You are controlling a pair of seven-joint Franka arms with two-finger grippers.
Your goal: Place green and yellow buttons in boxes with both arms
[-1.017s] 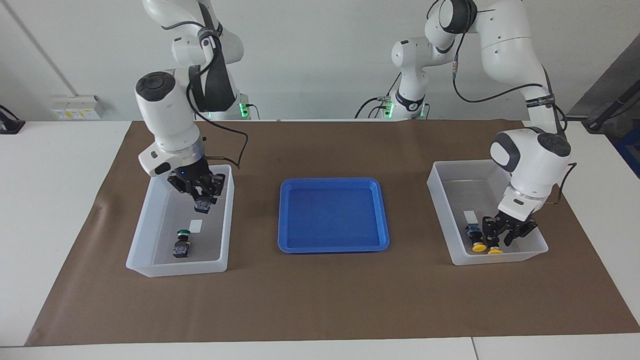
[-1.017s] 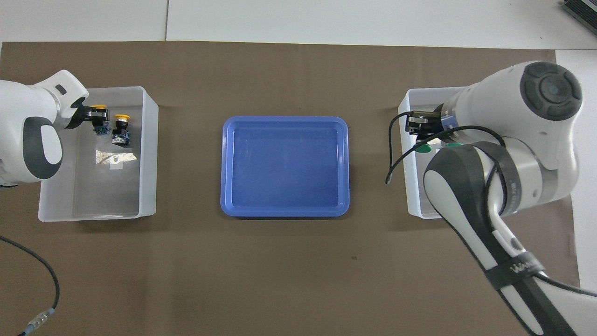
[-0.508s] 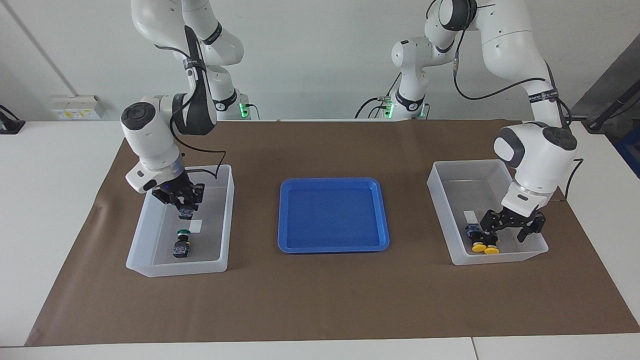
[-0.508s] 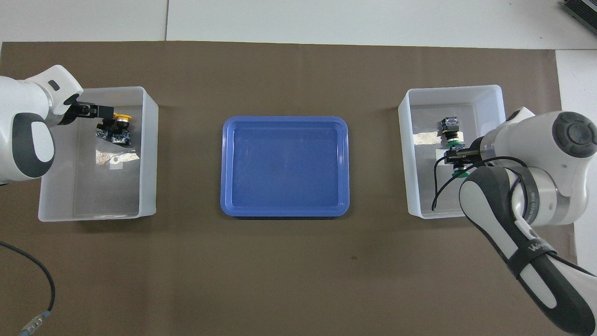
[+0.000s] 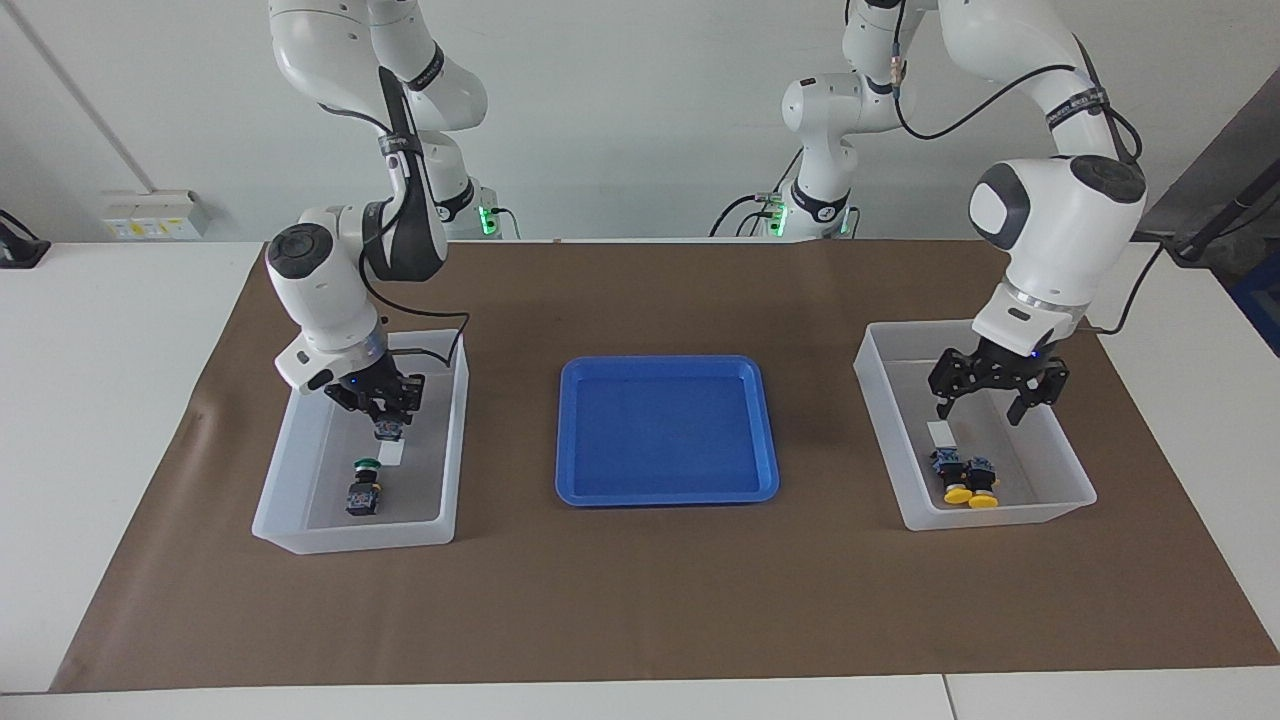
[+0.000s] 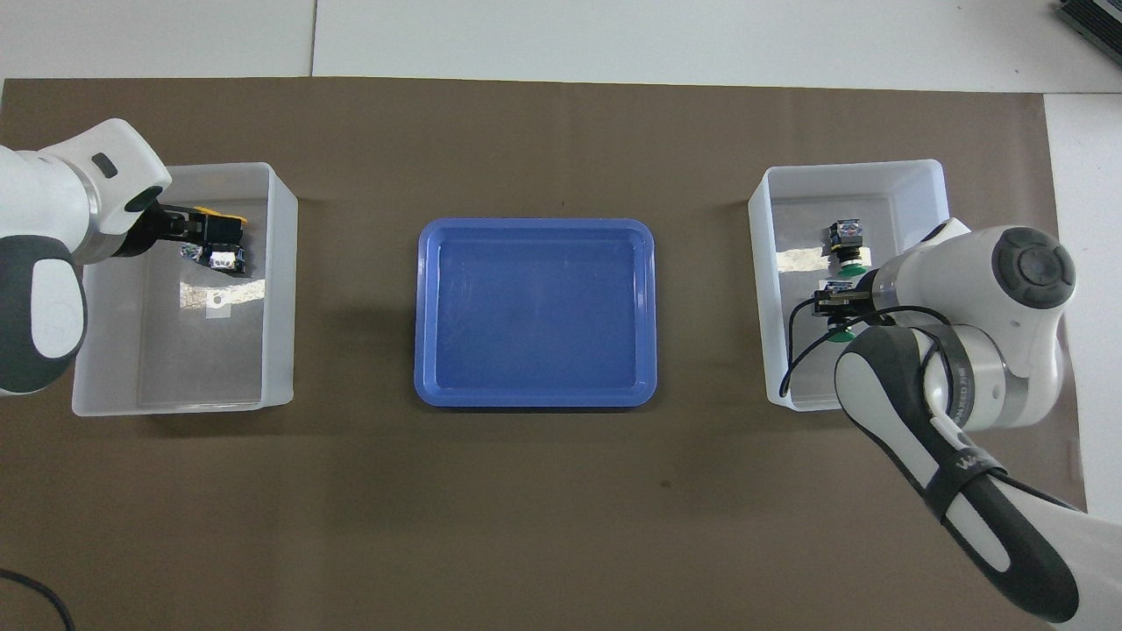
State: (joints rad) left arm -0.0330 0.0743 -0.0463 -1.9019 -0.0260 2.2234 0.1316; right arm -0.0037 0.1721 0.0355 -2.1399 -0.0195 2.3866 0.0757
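Observation:
My right gripper [image 5: 385, 412] is shut on a green button [image 5: 388, 431], low inside the box [image 5: 290, 470] at the right arm's end, over its white label. From overhead, the gripper [image 6: 833, 298] shows the green cap [image 6: 841, 334] under it. The other green button [image 5: 363, 490] lies in that box, farther from the robots [image 6: 848, 244]. My left gripper [image 5: 990, 398] is open and empty, raised over the other box [image 5: 1060, 470]. Two yellow buttons [image 5: 965, 482] lie side by side in it, partly covered by the gripper [image 6: 197, 230] from overhead [image 6: 219, 257].
A shallow blue tray [image 5: 665, 430] lies on the brown mat between the two boxes and holds nothing; it also shows from overhead [image 6: 535, 311]. The right arm's black cable hangs over its box's rim.
My left gripper let go of the second yellow button beside the first, opened and rose toward the robots. My right gripper carried the green button lower into its box.

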